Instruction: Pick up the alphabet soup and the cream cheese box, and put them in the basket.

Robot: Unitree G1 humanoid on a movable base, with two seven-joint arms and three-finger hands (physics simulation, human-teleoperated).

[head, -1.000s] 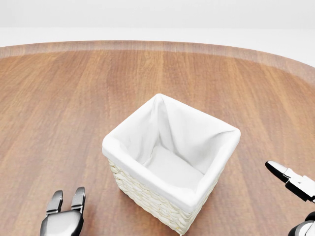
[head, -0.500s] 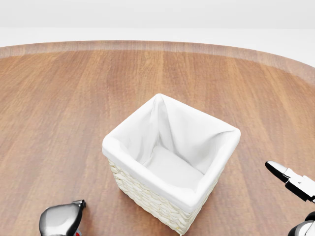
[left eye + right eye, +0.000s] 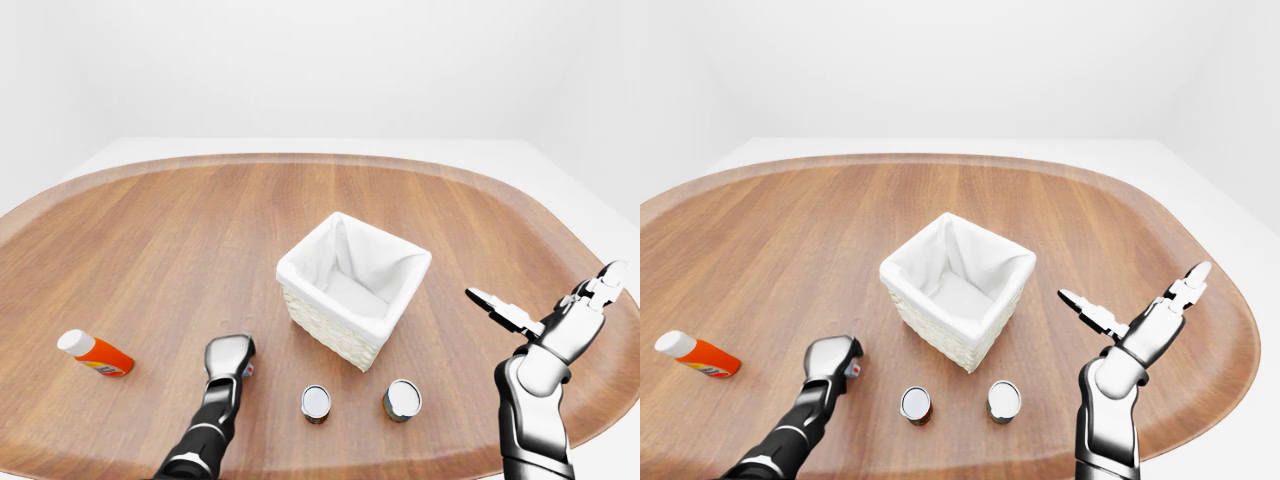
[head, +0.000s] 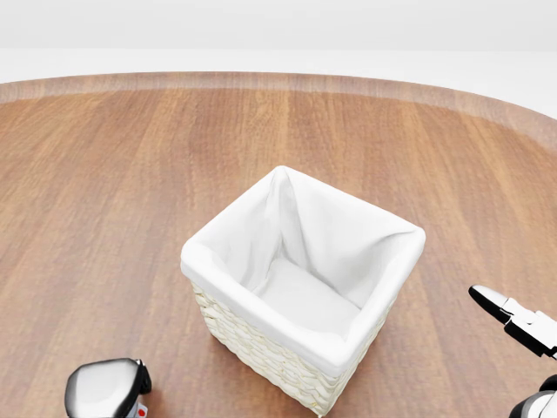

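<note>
In the head view the left hand (image 4: 106,388) looks different from a second ago. Back then two fingers stood up from it at the bottom left of the frame. Now they are curled under, and only a round silver knuckle shows, with a bit of red and white peeking out below it (too small to tell what it is). The basket (image 4: 228,252) and the table (image 4: 104,174) sit just where they were, so the camera has not moved. The right hand (image 4: 513,318) has not changed either, with one finger poking in from the right edge.

The eye views show more. There is one basket, white inside with woven sides, near the middle of the frame. There are two small cans below it, both standing up with shiny tops. One can (image 3: 316,402) is lower left of the basket and the other can (image 3: 402,399) is lower right. I cannot tell which one is the soup. There is one orange bottle (image 3: 93,352) with a white cap, lying on its side at the far left. I cannot pick out the cheese box for sure.

The left hand is a closed fist, low and left of the cans. The right hand has its fingers spread wide and holds nothing, up off the table at the right.
</note>
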